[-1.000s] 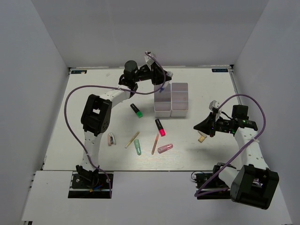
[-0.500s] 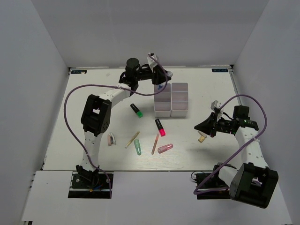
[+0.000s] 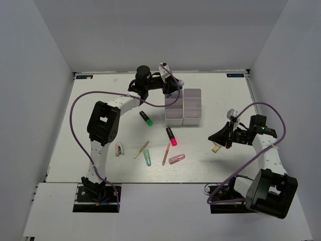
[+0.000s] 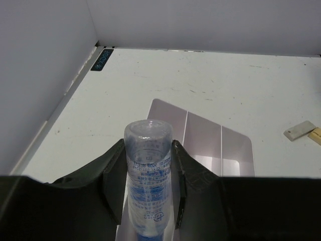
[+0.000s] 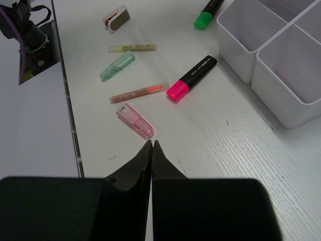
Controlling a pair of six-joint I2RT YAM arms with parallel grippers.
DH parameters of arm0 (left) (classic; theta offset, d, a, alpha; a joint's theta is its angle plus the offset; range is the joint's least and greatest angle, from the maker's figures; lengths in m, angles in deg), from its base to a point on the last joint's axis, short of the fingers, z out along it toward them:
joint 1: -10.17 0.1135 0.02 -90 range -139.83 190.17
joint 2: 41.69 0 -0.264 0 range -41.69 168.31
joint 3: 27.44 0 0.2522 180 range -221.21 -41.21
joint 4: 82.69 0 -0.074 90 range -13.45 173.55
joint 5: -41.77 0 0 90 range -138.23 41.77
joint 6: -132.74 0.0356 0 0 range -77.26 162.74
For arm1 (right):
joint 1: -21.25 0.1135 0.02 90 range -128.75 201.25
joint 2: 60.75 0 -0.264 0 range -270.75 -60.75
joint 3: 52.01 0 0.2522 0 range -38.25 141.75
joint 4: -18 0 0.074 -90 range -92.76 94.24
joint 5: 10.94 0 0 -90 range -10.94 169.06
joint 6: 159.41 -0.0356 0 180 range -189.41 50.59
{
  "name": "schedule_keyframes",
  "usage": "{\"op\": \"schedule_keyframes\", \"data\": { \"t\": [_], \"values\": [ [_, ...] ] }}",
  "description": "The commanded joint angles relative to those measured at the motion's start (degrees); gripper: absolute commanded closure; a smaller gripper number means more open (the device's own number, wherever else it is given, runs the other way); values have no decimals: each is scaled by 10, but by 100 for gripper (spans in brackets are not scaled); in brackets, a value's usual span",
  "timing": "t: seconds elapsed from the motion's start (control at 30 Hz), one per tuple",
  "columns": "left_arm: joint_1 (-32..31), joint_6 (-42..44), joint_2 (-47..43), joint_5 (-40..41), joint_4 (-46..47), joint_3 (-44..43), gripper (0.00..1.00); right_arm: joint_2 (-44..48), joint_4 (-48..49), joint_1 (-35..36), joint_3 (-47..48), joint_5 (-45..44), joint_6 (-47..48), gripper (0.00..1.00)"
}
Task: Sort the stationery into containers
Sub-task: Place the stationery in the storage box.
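The translucent blue plastic tube (image 4: 148, 175) runs off the bottom of the left wrist view, gripped by the left end effector (image 4: 148, 150) just above the white plastic compartment organiser (image 4: 203, 143). Several organiser cells show in the right wrist view, all empty. The right end effector (image 5: 151, 144) is clenched on nothing over the desk (image 5: 225, 130).

A robotics lab cell: plain white walls (image 3: 160, 30) enclose a white desk (image 3: 225, 95) on three sides, a left arm (image 3: 103, 125) and right arm (image 3: 266, 160) are bolted at its near edge, trailing purple cables (image 3: 71, 108).
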Motion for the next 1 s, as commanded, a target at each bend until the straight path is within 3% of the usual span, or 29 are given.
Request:
{"op": "schedule_keyframes", "data": {
  "t": [0.0,0.23,0.27,0.33,0.4,0.77,0.8,0.83,0.9,0.97],
  "values": [
    [-2,3,-1,1,32,12,99,-3,-28,-9,19,30,29,100],
    [-12,8,3,9,21,20,98,-8,-56,-12,28,33,55,100],
    [-13,10,3,15,14,21,87,-9,-58,-12,29,34,59,100],
    [-16,17,0,23,11,33,80,-12,-75,-11,32,37,71,100],
    [-17,18,-4,34,9,45,66,-15,-89,-13,35,37,89,100],
    [-22,38,-38,80,-38,58,32,-24,-148,-21,52,51,142,95],
    [-23,41,-41,84,-46,48,20,-25,-152,-20,54,52,153,95],
    [-27,45,-47,93,-54,39,14,-25,-161,-22,55,52,155,94],
    [-30,38,-62,95,-62,33,13,-25,-167,-23,56,53,161,94],
    [-35,21,-73,106,-57,32,19,-24,-171,-26,58,53,168,92]
  ]
}}
